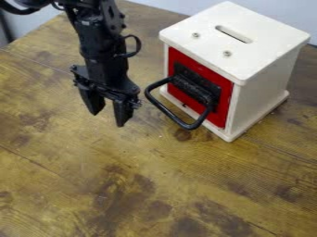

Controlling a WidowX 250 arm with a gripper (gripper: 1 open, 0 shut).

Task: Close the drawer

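Observation:
The red drawer (188, 67) with its black front panel (196, 90) sits inside the cream-white wooden cube (247, 56) at the right, its red face about flush with the cube's front. Its large black loop handle (173, 106) sticks out to the left and rests low near the table. My black gripper (104, 106) hangs to the left of the handle, apart from it, its two fingers spread and pointing down with nothing between them.
The cube has a slot (234, 33) in its top and stands on a worn brown wooden table (148, 185). A pale floor strip (25, 14) shows beyond the table's far left edge.

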